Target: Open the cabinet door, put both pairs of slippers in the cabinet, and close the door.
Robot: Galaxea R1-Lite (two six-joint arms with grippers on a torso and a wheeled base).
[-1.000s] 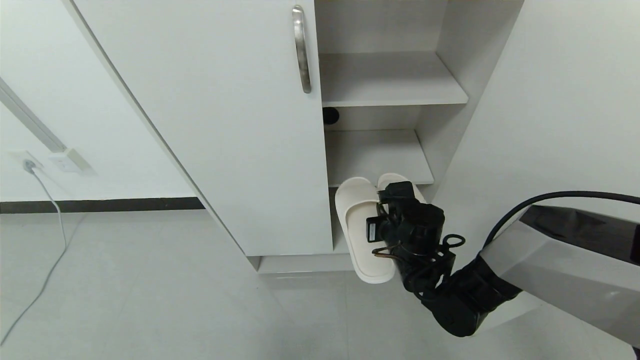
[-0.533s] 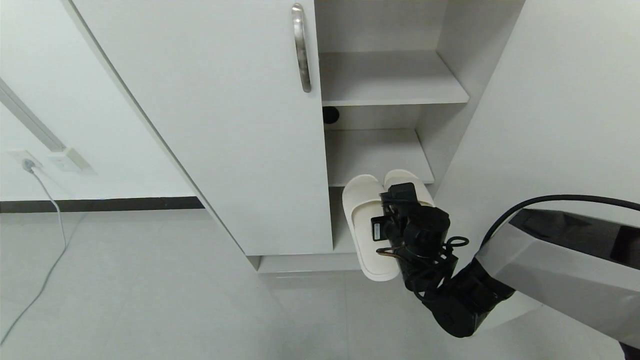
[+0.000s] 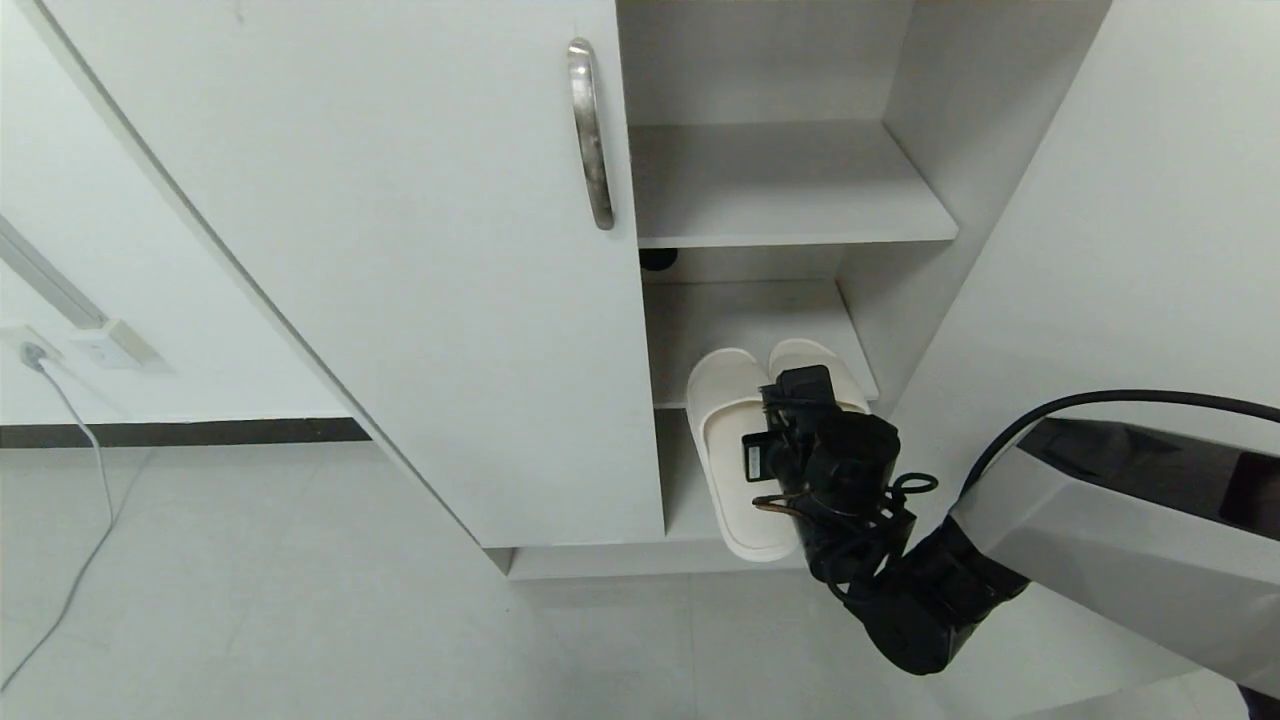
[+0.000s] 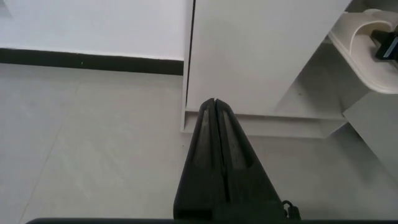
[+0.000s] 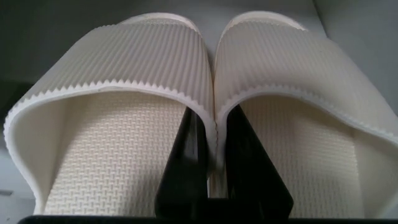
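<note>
My right pincer sits in the lower centre-right of the head frame, pointing into the open right half of the cabinet. It is pinching the pair of cream slippers. The right wrist view shows my two black fingers reaching into the slippers, one in each, with the two inner strap edges squeezed together between them. The slippers lie side by side, soles down and toes pointing into the cabinet. Their toes reach the front edge of the lower shelf, and their heels hang in front of the bottom compartment. I cannot tell whether the toes touch that shelf.

The upper shelf is above, in the upper middle of the frame. The left door is closed and fills the upper left, with its metal handle running down its right edge. The right door is swung open along the right side of the frame.

My left pincer has its fingers pressed together with nothing between them, and it is above the pale floor in front of the cabinet's base. A wall socket with a grey cable is at the far left edge.
</note>
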